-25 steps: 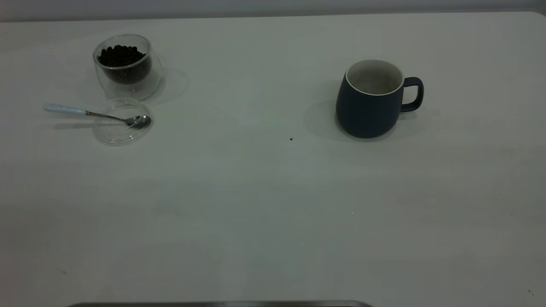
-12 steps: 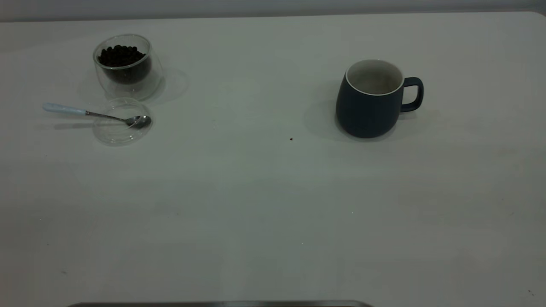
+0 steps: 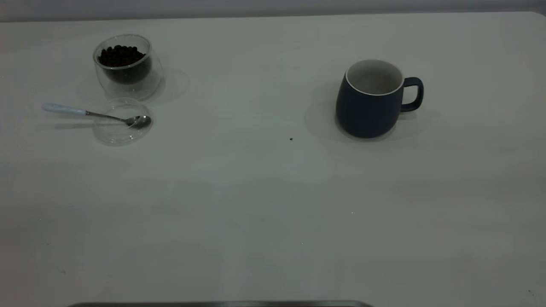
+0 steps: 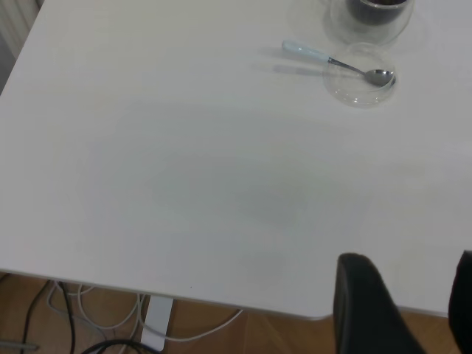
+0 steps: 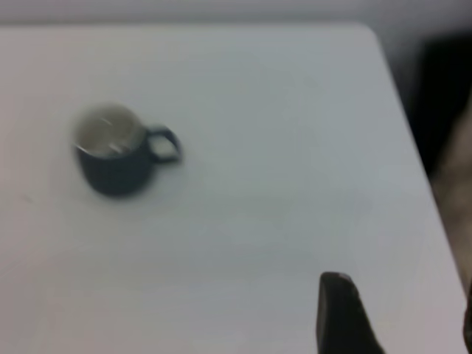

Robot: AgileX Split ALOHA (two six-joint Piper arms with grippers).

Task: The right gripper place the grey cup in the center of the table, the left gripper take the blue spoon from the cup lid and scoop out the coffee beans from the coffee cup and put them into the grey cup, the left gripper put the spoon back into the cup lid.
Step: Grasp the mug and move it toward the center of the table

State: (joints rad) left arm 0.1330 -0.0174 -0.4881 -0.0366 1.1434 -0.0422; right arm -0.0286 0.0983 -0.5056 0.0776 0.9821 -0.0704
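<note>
Standing right of the tabletop's (image 3: pixel 256 213) centre, the dark blue-grey matte ceramic mug (image 3: pixel 370 100) turns its loop handle rightward. The right end effector (image 5: pixel 394 317), fingers spread and empty, is nearer it, well short, hovering near the tabletop's corner.

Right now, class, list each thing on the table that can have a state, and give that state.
grey cup: upright, empty, on the right side, handle pointing right.
coffee cup: upright, uncovered, holding coffee beans.
cup lid: off, lying flat in front of the coffee cup.
blue spoon: bowl resting on the lid.
left gripper: jaws open, empty.
right gripper: jaws open, empty.
</note>
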